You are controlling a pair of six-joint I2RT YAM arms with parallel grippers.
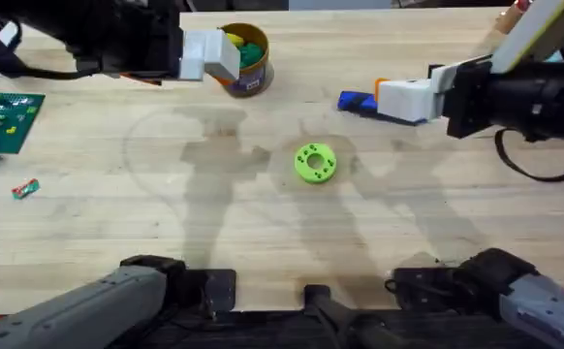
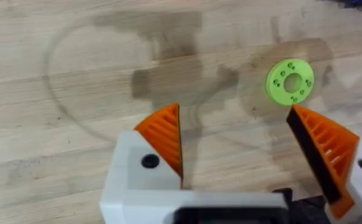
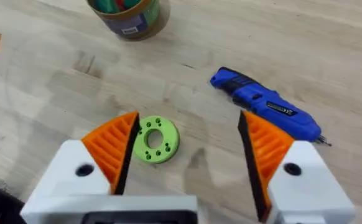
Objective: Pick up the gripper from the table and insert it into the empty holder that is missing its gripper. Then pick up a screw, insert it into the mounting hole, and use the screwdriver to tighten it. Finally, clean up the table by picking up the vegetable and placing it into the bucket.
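Observation:
The blue screwdriver [image 1: 357,102] [image 3: 265,106] lies on the table at the back right, and my right gripper [image 1: 403,98] [image 3: 188,118] hangs open just beside and above it. The bucket [image 1: 246,60] [image 3: 128,15], yellow-rimmed with a dark wall, stands at the back centre with yellow and green pieces inside. Close to its left side is my left gripper [image 1: 214,53] [image 2: 234,112], open and empty. The vegetable [image 1: 25,188], a small orange-red piece with a green end, lies far left. The loose gripper and its holder are out of view.
A flat green disc with holes [image 1: 314,162] [image 2: 290,81] [image 3: 156,140] lies mid-table. A green board [image 1: 11,121] with small pieces on it sits at the left edge. Both arm bases fill the near edge.

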